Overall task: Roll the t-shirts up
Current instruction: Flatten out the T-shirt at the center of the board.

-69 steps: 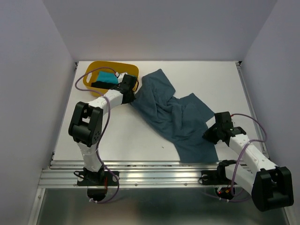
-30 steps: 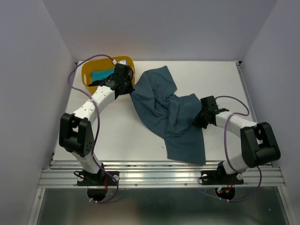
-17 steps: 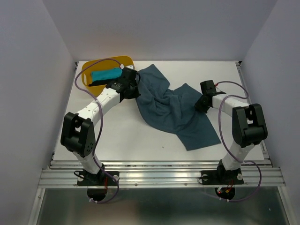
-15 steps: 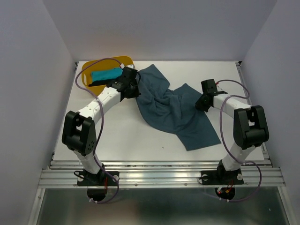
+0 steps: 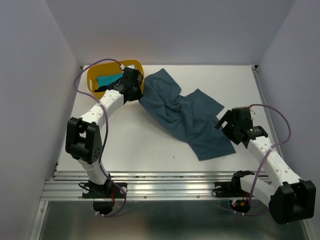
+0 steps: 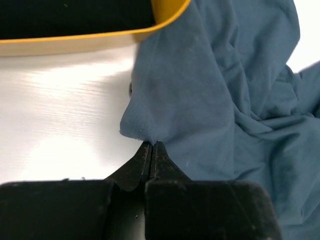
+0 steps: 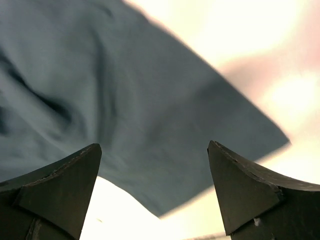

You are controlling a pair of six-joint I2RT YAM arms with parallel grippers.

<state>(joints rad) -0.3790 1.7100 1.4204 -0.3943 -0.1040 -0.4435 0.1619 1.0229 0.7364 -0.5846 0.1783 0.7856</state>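
Slate-blue t-shirt (image 5: 185, 117) lies rumpled mid-tabletop (image 5: 135, 145), one corner pinched!
It runs diagonally from beside the yellow tub (image 5: 93, 75) at far left down toward the near right, wrinkled through the middle and flatter at its near end. The left gripper (image 6: 151, 149) is pressed together on the shirt's left corner, right next to the tub's rim, and the cloth peaks up at the fingertips. In the tub sit the turquoise t-shirt (image 5: 106, 80) and the black t-shirt (image 6: 75, 15). Over on the right, the right gripper (image 7: 152, 150) hovers above the shirt's right edge, spread wide and holding nothing.
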